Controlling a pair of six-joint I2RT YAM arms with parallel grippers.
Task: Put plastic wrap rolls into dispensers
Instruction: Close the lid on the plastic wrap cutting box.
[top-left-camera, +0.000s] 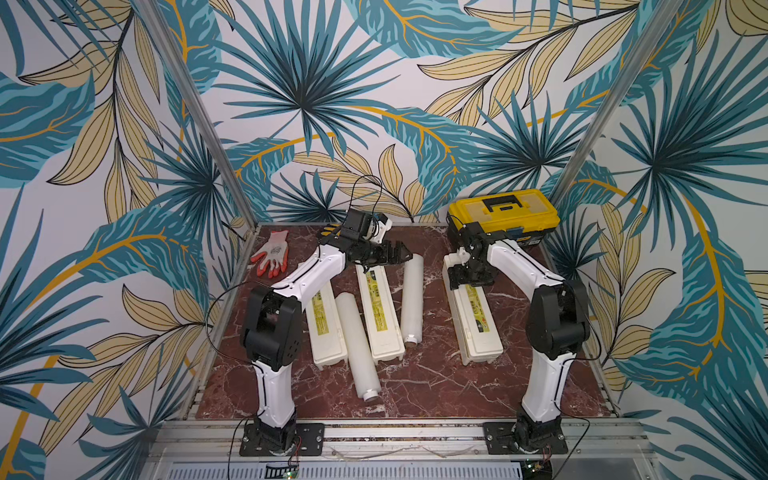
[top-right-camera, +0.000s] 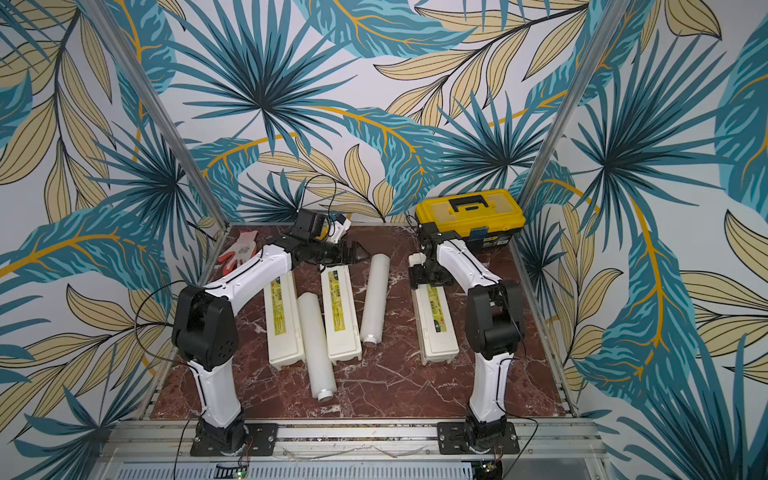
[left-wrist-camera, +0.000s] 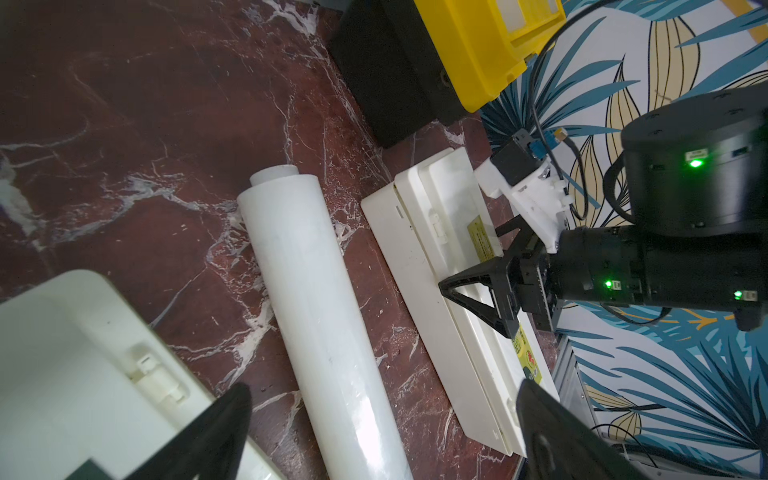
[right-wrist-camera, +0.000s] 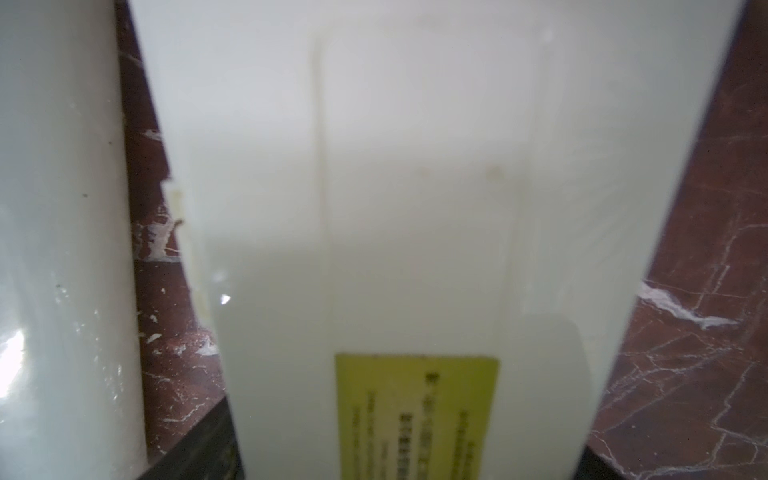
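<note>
Three cream dispensers lie side by side on the marble table, lids shut: left (top-left-camera: 326, 328), middle (top-left-camera: 380, 316) and right (top-left-camera: 476, 320). One plastic wrap roll (top-left-camera: 357, 345) lies between the left and middle dispensers. Another roll (top-left-camera: 412, 299) lies between the middle and right ones. My left gripper (top-left-camera: 401, 254) hangs open over the far end of the middle dispenser, and the second roll (left-wrist-camera: 316, 299) shows between its fingers. My right gripper (top-left-camera: 469, 278) points down astride the right dispenser (right-wrist-camera: 415, 208) near its far end, its dark fingers (right-wrist-camera: 199, 449) flush against both long sides.
A yellow-and-black toolbox (top-left-camera: 505, 216) stands at the back right, just behind the right dispenser. A white glove with orange fingers (top-left-camera: 272, 253) lies at the back left. Metal frame posts and leaf-patterned walls close in the table on three sides.
</note>
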